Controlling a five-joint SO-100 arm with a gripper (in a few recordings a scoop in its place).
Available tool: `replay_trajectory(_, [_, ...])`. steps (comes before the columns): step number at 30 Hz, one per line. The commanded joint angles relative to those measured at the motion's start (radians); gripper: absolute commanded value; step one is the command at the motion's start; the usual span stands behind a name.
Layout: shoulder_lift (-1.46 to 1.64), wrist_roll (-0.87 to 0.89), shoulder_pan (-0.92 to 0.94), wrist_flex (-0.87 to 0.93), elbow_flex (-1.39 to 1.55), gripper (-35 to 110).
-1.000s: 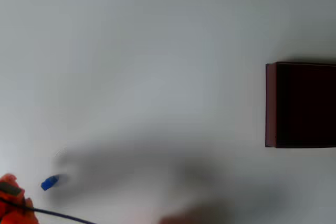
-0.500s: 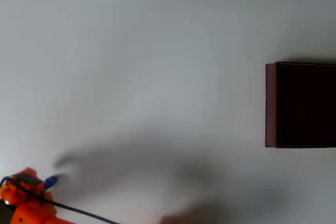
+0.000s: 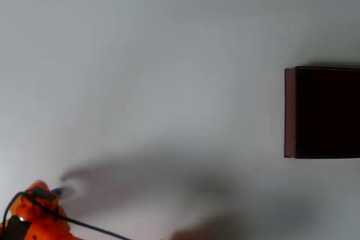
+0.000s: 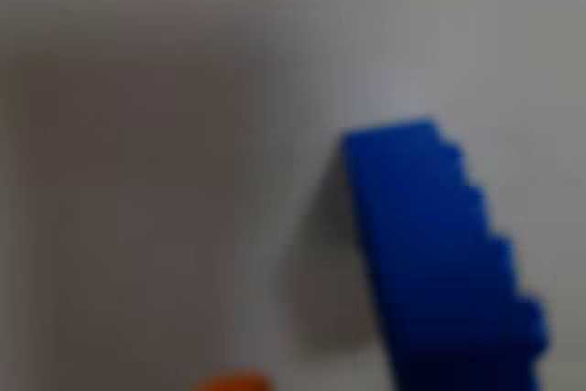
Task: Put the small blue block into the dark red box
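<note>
Orange gripper (image 3: 48, 193) now over small blue block (image 4: 439, 254), jaws' state unclear; plain white table (image 3: 169, 82)

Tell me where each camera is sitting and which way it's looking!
Overhead view: sits up high, looking straight down at the white table; the large dark red square box is at the right edge, and the orange arm with its gripper shows at the bottom left.
Wrist view: rides on the arm, looking closely at the table and the small bright blue stepped block; a blurry orange bit of the robot shows at the bottom edge.
Shared: both show the white table and the blue block, a sliver beside the gripper overhead.
</note>
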Motion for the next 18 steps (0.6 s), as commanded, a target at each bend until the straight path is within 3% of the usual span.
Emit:
replay_trajectory(1, [0.063,0.018,-0.011,-0.012,0.023,20])
replay_trajectory(18, [0.044,0.044,-0.025,-0.078,0.069,19])
